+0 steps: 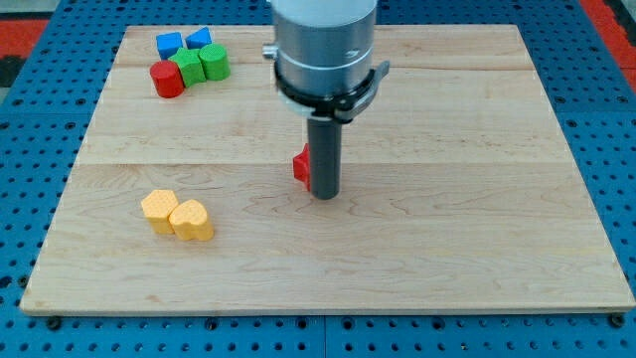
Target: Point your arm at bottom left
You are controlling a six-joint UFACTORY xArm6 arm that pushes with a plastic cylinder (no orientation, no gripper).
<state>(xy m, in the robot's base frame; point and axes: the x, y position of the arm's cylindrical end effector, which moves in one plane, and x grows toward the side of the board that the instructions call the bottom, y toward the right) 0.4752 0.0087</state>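
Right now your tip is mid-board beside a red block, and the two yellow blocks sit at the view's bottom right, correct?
Not quite. In the camera view my tip is mid-board beside the red block, but the two yellow blocks sit at the view's bottom left.

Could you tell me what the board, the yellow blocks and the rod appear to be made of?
The board looks like pale unfinished wood: visible grain and plank seams, matte. The two yellow blocks look like moulded plastic or painted wood, uniform in colour with a faintly textured top; I cannot tell which. The rod looks like dark matte plastic or rubber; my tip rests just right of a red block.
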